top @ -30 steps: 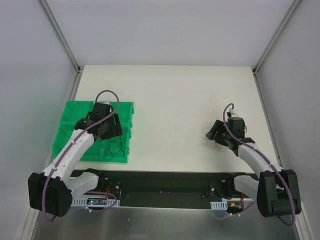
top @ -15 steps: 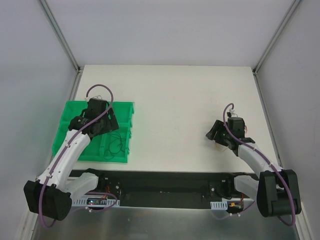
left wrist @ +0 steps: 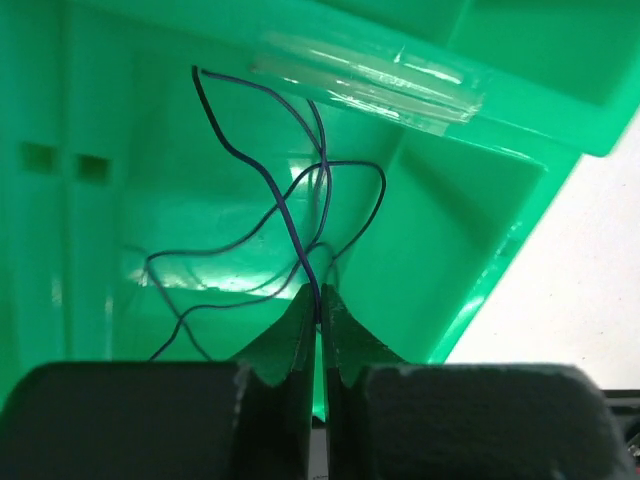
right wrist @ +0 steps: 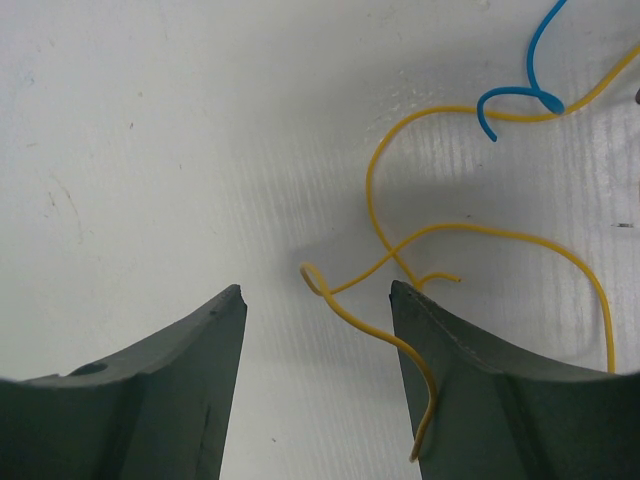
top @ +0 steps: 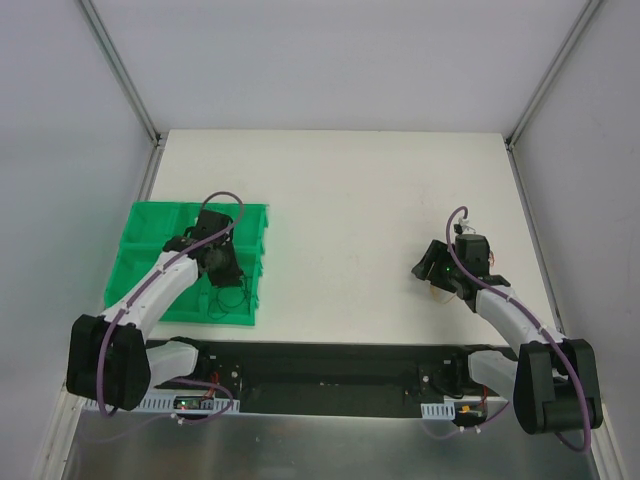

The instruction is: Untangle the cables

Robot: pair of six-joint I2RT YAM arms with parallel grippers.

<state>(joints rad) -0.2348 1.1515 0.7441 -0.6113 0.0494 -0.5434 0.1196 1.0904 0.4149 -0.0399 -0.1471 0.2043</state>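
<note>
The untangling is judged partly done. Nearest the arm bases, the dark cables [top: 233, 296] are seen in the near right part of the green bin [top: 140, 240], where several strands are crossed and looped over one another, so parting is left to be done there; one strand is pinched between the fully closed jaws of the left gripper [left wrist: 318, 306], which is tipped down into the bin, its arm stretched across the bin's near edge; well to the right of the bin, on the white table [top: 340, 200], the right gripper [right wrist: 315, 290] is held low with jaws wide apart and nothing gripped, a kink of the yellow cable [right wrist: 480, 232] lying between them; beyond, the blue cable [right wrist: 520, 95] meets the yellow at two places.
</note>
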